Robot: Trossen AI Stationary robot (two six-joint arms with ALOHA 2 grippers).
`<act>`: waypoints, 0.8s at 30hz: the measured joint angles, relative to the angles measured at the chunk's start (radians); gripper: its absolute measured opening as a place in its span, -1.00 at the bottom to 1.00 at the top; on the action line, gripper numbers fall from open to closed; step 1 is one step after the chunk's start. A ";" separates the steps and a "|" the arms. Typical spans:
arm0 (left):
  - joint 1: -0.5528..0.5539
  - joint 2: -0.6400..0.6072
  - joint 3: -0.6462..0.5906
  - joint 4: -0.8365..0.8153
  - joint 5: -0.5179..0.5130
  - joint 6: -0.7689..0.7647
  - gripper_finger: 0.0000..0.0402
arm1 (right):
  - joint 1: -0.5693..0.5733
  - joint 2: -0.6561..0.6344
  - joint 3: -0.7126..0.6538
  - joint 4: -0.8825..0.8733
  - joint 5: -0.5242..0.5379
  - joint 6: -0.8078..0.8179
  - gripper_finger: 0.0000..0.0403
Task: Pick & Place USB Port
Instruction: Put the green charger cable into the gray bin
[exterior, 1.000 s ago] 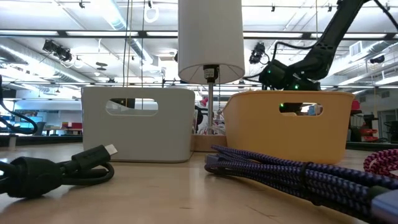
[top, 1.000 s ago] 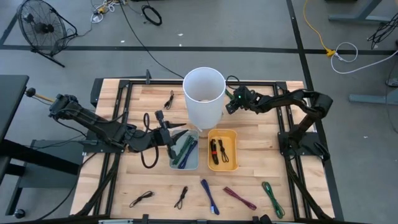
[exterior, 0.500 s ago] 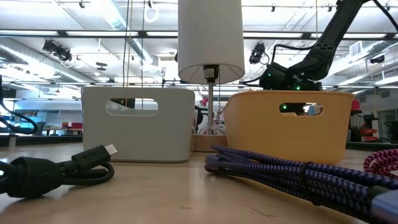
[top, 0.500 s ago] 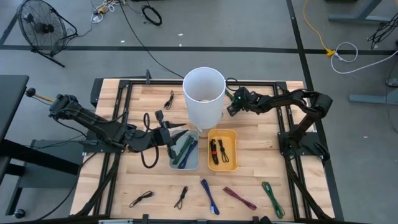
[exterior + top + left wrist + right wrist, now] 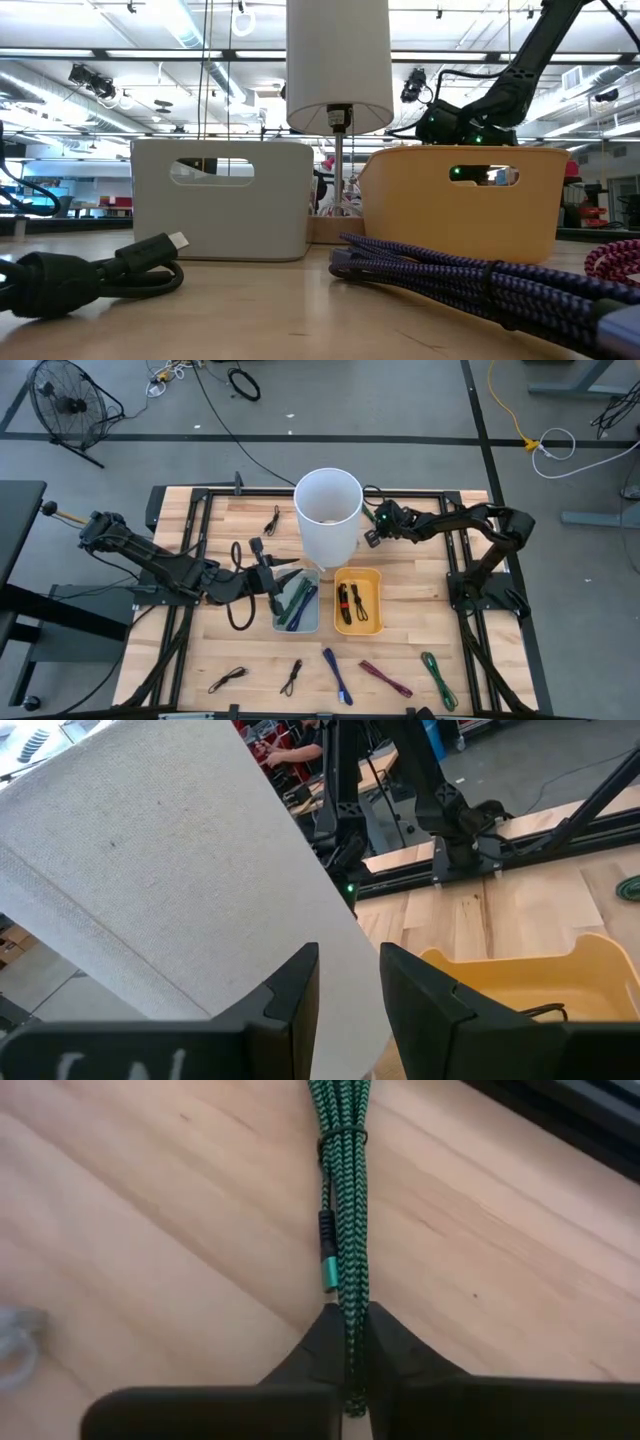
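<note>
Two arms in play | right gripper (image 5: 348, 1342) closed on green braided cable (image 5: 345, 1200), beside white cylinder (image 5: 328, 515) at counter's (image 5: 420, 585) far side | left gripper (image 5: 348, 982) slightly open, empty, near grey bin (image 5: 297, 605) | cable light, limp; grip near bundle's end

A green cable (image 5: 345, 1230) with a black zigzag braid is lying pinched in the dark right claw (image 5: 347, 1342) over the pale, light-brown wood table (image 5: 150, 1230). A white cylinder (image 5: 328, 512) is standing by a yellow bin (image 5: 357, 600) and a pale grey bin (image 5: 297, 605) holding green and blue cables. Nearer the front edge, blue (image 5: 336, 675), maroon (image 5: 384, 679) and green (image 5: 438, 679) cables are lying among black ones.
</note>
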 joint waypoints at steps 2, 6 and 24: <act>0.000 0.000 0.000 0.000 0.000 0.000 -0.43 | 0.006 -0.033 0.017 -0.025 -0.005 0.002 -0.95; 0.000 0.000 0.000 0.000 0.000 0.000 -0.43 | 0.038 -0.149 0.047 -0.085 0.031 -0.003 -0.96; 0.000 0.000 0.000 -0.015 0.000 -0.026 -0.43 | 0.389 -0.816 0.066 -0.452 0.313 0.140 -0.96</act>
